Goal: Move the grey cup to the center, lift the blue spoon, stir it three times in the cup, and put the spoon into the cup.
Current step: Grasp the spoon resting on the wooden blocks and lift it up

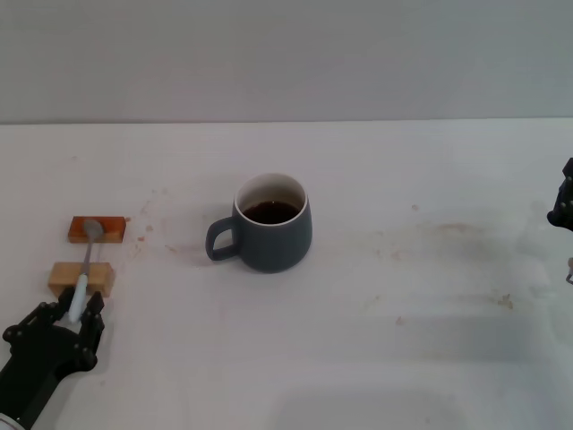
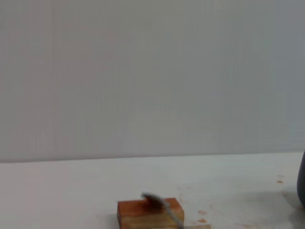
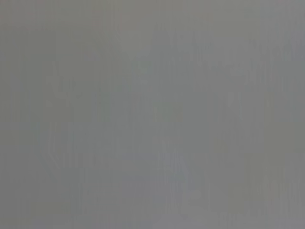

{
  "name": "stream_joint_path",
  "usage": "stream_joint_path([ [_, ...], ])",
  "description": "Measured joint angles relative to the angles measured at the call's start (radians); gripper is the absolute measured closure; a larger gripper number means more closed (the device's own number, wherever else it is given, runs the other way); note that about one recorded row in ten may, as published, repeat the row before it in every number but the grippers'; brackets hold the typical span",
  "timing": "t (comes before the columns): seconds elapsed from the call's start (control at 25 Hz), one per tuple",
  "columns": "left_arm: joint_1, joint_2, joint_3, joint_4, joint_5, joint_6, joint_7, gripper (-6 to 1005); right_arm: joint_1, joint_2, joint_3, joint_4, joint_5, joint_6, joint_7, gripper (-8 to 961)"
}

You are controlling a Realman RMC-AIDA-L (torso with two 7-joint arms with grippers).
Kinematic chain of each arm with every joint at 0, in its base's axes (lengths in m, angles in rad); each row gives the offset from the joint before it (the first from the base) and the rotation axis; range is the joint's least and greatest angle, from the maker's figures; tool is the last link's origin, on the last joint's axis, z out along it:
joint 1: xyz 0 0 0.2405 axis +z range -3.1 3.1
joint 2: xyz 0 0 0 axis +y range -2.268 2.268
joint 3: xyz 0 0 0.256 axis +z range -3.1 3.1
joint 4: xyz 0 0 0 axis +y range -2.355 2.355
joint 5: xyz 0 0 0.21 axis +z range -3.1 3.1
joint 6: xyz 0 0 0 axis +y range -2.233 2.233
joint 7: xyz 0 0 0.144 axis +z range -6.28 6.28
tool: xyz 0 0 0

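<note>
Slate-grey cup [image 1: 271, 235], white inside, dark liquid; pale-blue spoon [image 1: 86, 271] across blocks.

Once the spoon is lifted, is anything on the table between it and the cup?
Nothing visible. The blue spoon lies across two wooden blocks at the left gripper; bare table separates it from the grey cup.
</note>
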Motion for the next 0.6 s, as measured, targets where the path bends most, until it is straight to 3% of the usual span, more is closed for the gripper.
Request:
stream_joint_path([
  [0.24, -0.002, 0.0, 0.011, -0.006, 0.001, -0.016, 0.003, 627, -0.001, -0.001, 0.0, -0.001, 0.0, 0.0, 0.0, 954],
  [0.48, 0.009, -0.001, 0.015, -0.026, 0.001, 0.007, 0.03, 856, -0.006, -0.002, 0.0, -0.003, 0.0, -0.003, 0.0, 954],
  [0.6, 0.034, -0.001, 0.025, -0.073, 0.001, 0.012, 0.102, 858, -0.01, -0.002, 0.0, -0.003, -0.001, -0.006, 0.0, 954],
])
